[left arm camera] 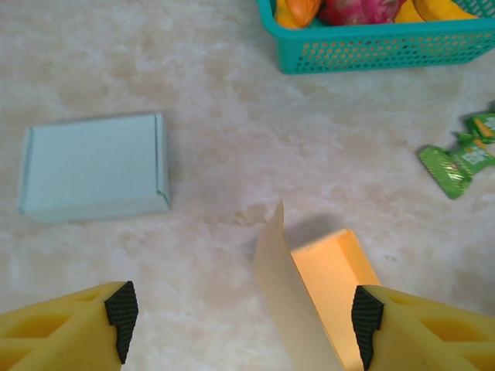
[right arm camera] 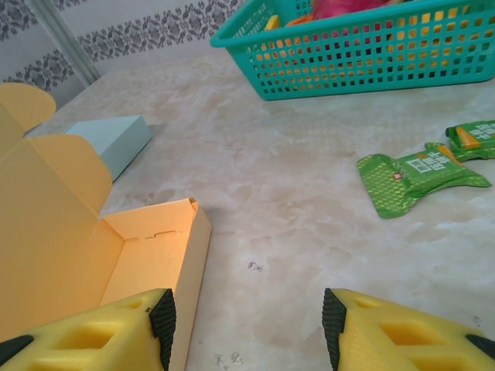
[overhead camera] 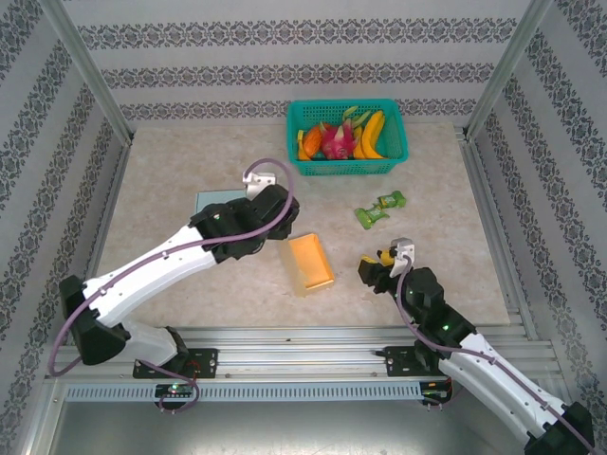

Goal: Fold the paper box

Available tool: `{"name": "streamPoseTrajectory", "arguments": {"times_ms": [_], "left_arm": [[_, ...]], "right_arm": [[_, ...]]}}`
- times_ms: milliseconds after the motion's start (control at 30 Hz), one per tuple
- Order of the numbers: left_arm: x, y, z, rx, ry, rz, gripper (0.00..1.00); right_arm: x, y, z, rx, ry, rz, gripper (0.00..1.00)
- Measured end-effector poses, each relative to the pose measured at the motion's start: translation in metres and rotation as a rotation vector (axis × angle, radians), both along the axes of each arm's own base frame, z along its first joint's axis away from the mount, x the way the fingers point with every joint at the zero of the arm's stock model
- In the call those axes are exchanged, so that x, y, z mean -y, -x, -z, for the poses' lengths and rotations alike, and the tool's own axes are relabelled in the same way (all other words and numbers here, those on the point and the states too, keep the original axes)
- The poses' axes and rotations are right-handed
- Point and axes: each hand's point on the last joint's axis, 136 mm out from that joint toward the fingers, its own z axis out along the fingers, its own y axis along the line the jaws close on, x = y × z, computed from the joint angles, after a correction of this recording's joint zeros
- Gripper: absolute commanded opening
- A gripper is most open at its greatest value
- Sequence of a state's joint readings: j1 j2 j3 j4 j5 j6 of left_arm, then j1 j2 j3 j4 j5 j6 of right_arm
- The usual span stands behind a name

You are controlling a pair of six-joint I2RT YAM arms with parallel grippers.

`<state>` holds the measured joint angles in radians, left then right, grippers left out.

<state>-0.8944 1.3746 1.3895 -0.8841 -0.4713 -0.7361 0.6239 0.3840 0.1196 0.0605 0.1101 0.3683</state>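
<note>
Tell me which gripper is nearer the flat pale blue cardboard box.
Left. The left gripper hovers just short of the flat pale blue cardboard box, well above the open orange paper box's upright flap. The right gripper sits on the orange box's far side, farther away.

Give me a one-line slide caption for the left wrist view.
Left jaws open above the orange paper box, its flap standing upright below them; pale blue box and teal basket beyond.

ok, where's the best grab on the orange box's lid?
Pinch the lid near its free top edge, coming straight down. It stands upright along the left side of the box, thin and edge-on below the open left gripper, so both faces look reachable.
</note>
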Motion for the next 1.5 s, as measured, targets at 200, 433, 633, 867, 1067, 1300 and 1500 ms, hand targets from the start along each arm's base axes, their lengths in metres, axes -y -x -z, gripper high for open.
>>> {"name": "streamPoseTrajectory", "arguments": {"times_ms": [200, 433, 633, 867, 1067, 1300, 1500], "left_arm": [[0.012, 0.018, 0.045, -0.121, 0.143, -0.019, 0.75], [0.036, 0.015, 0.061, -0.166, 0.227, -0.001, 0.71], [0.046, 0.011, 0.068, -0.187, 0.219, 0.001, 0.64], [0.053, 0.009, 0.077, -0.211, 0.178, 0.017, 0.46], [0.055, 0.006, 0.08, -0.228, 0.123, 0.04, 0.28], [0.053, -0.006, 0.07, -0.184, 0.004, 0.084, 0.0], [0.064, -0.016, 0.049, -0.119, -0.12, 0.27, 0.0]], "right_arm": [[-0.016, 0.002, -0.003, -0.015, 0.012, -0.052, 0.56], [-0.03, 0.004, 0.0, -0.037, 0.029, -0.099, 0.56], [-0.034, 0.006, 0.005, -0.052, 0.046, -0.117, 0.56], [-0.035, 0.007, 0.005, -0.05, 0.043, -0.124, 0.56], [-0.037, 0.008, 0.003, -0.048, 0.038, -0.135, 0.57], [-0.036, 0.008, -0.001, -0.032, 0.034, -0.137, 0.58], [-0.033, 0.007, -0.014, 0.018, 0.034, -0.126, 0.64]]}}
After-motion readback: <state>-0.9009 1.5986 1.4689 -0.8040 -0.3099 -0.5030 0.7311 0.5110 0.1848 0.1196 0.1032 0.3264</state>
